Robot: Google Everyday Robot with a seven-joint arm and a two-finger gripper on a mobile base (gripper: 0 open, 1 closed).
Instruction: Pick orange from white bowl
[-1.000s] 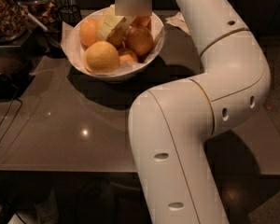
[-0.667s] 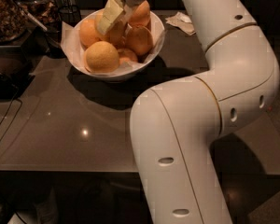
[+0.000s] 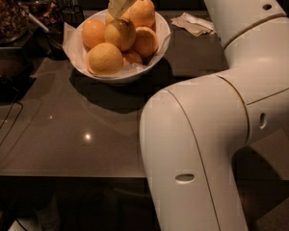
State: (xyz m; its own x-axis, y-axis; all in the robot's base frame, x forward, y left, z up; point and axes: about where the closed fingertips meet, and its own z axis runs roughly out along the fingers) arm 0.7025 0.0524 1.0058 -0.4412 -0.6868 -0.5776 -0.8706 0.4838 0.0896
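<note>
Sitting near the far edge of the tabletop [image 3: 62, 143], a little left of its middle, the white bowl [image 3: 116, 78] is wide and flaring, lined with crinkled white paper [image 3: 72, 40] that pokes up past the rim on the left. It holds a heap of round citrus fruits with dimpled, yellowish-orange skin. The orange [image 3: 142, 11] at the top of the heap rides above the rim at the bowl's far side, rounded and evenly coloured, its upper part close to the top of the view. The other fruits [image 3: 105, 58] crowd below and in front of it, touching one another; a smaller one is half buried among them.

The gripper [image 3: 119, 7] hangs over the far side of the bowl, its pale tip just left of the orange and right above another fruit. Its body is cut off by the top of the view, so though it is closed, I cannot tell whether it grips the orange.

The white arm [image 3: 216, 129] fills the right half of the view and hides the tabletop's near right corner. A crumpled napkin [image 3: 195, 24] lies toward the far right edge. Dim containers [image 3: 9, 13] stand past the far left corner, their contents hard to make out.
</note>
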